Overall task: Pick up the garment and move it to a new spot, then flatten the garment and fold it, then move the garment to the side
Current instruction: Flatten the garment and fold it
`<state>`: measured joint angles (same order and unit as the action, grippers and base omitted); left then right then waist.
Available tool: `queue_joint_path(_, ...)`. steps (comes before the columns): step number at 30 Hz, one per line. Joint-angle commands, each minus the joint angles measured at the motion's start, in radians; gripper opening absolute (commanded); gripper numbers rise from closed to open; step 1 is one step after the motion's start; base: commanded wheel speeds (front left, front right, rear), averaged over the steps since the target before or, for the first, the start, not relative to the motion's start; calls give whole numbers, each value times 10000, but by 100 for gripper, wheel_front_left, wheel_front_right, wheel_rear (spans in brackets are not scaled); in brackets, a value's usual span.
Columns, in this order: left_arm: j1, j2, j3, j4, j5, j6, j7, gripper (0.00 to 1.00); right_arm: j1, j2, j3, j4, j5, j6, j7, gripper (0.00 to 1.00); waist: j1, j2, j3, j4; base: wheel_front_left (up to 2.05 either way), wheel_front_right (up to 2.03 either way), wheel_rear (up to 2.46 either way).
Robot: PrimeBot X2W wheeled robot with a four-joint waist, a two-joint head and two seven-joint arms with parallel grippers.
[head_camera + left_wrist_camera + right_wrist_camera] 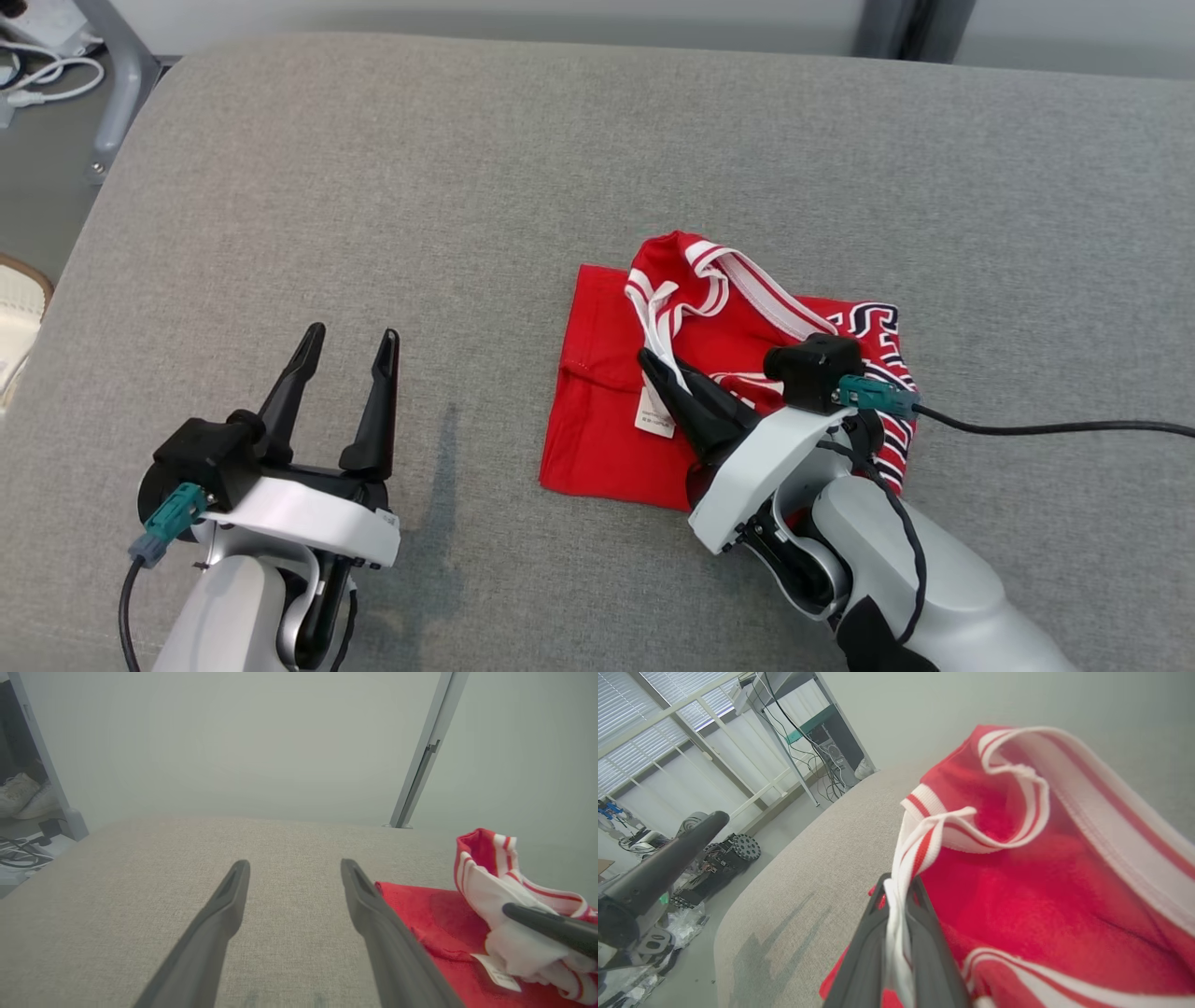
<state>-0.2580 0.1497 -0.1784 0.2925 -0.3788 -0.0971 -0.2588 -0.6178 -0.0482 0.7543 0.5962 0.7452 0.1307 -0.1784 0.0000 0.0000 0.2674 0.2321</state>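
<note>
A red garment point(607, 392) with white-and-red striped trim lies folded on the grey cushioned surface point(467, 187), right of centre. My right gripper point(651, 360) is shut on a strip of its striped trim, which rises in a loop above the fold. In the right wrist view the trim point(896, 914) is pinched between the two dark fingers, with the red cloth point(1017, 882) close behind. My left gripper point(347, 341) stands open over bare cushion to the left, holding nothing. The left wrist view has the garment point(439, 919) at its right and the right gripper's finger point(546, 926) on the trim.
A metal frame leg point(121, 84) and white cables point(47, 75) lie off the surface's far left corner. A black cable point(1055, 429) runs from my right wrist to the right. Wide grey cushion spreads behind and left of the garment.
</note>
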Motion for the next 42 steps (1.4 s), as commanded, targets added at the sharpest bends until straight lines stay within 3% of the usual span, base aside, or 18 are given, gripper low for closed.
queue_joint_path(1,-221,24,7,34,-42,-55,-34,100,-239,-65,122,278,139,-1,-203,0,0,0,84,75,0,0,0)
queue_joint_path(2,-244,7,-4,67,-43,-53,-36,100,-322,-59,286,472,264,-1,-272,10,0,0,106,86,0,0,0)
queue_joint_path(3,-254,-7,-7,97,-49,-69,-39,100,-396,-52,454,589,363,-1,-335,42,0,0,125,90,0,0,0)
queue_joint_path(4,-261,-17,-7,130,-73,-84,-41,100,-491,-57,602,684,461,-1,-409,100,0,0,144,87,0,0,0)
queue_joint_path(14,-361,-28,87,295,9,-135,-45,100,-973,-55,1765,374,1014,-1,-822,100,0,0,65,-108,0,0,0)
queue_joint_path(20,-89,-5,287,233,130,-61,-42,100,-782,-60,1362,-782,452,-1,-895,100,0,0,-145,-332,0,0,0)
queue_joint_path(27,176,102,519,101,372,179,-43,100,268,-216,-793,-2145,-1022,-1,-893,100,0,0,-398,-577,0,0,0)
queue_joint_path(35,466,272,666,-68,541,367,-43,100,1909,-954,-4016,-2615,-2587,-1,-873,100,0,0,-731,-860,0,0,0)
queue_joint_path(36,516,325,672,-106,554,390,-43,100,2311,-1189,-4795,-2682,-2932,-1,-866,100,0,0,-815,-909,0,0,0)
queue_joint_path(42,761,472,640,-216,563,494,55,100,3575,-1637,-6664,-3140,-3731,-1,-455,100,0,0,-1113,-1046,0,0,0)
